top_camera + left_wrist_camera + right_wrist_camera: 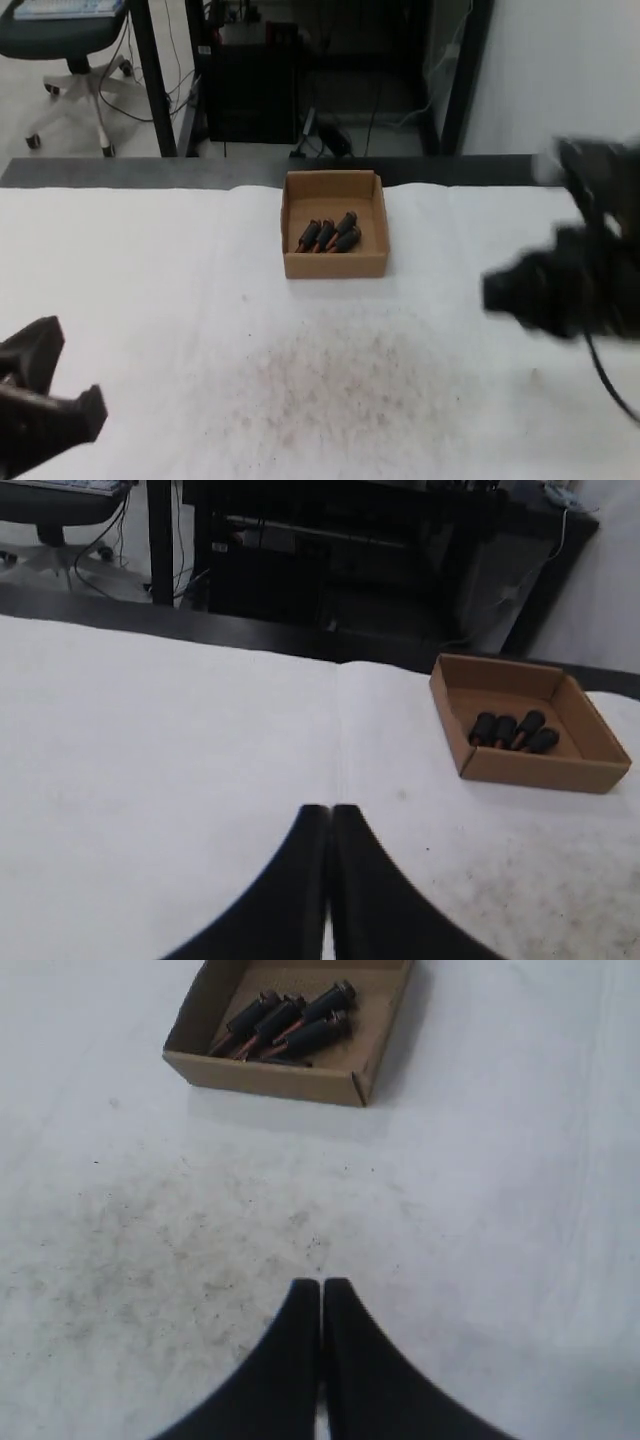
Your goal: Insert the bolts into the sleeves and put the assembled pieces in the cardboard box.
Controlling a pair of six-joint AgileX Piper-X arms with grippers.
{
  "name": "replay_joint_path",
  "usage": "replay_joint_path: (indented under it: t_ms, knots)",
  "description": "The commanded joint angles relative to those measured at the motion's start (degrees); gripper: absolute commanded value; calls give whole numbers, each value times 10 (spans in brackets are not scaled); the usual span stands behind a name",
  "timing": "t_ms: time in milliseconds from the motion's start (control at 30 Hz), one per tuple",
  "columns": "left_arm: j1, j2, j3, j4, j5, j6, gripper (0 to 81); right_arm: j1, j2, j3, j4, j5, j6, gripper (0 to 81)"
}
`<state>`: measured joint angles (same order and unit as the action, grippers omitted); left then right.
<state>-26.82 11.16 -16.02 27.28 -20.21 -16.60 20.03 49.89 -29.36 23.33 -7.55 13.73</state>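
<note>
In the high view we see the left arm [40, 400] cut off by the lower left corner. The right arm [570, 280] is a dark mass at the right edge whose outline is hard to make out. The assembled pieces [290, 1025] lie side by side in the cardboard box [335, 265]. We count about four, dark with orange shanks, though we cannot tell where bolt ends and sleeve begins. The box sits toward the far middle of the white tabletop [180, 290], beyond a speckled patch [330, 380]. The left gripper [328, 810] hovers over bare cloth, fingers pressed together on nothing. The right gripper [321, 1283] hangs above the patch, likewise clenched and empty, well apart from the box.
</note>
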Motion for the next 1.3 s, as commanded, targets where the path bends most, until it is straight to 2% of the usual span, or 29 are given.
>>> replay_joint_path:
  t_ms: [0,133,300,467,633,1267]
  knots:
    - [0,-22,10,-10,-3,-3,2,-2,-24,14,-10,11,8,8]
    - [0,-59,21,6,-3,-1,2,-2,-138,89,-3,16,22,8]
    - [0,-84,21,100,8,-1,2,-2,-258,139,9,19,21,8]
    - [-1,-100,21,120,21,-2,2,-2,-322,161,78,108,21,8]
    - [-1,-101,36,125,21,-5,2,-2,-332,168,111,180,35,8]
    - [-1,-101,48,109,49,-5,2,-2,-332,168,111,179,35,8]
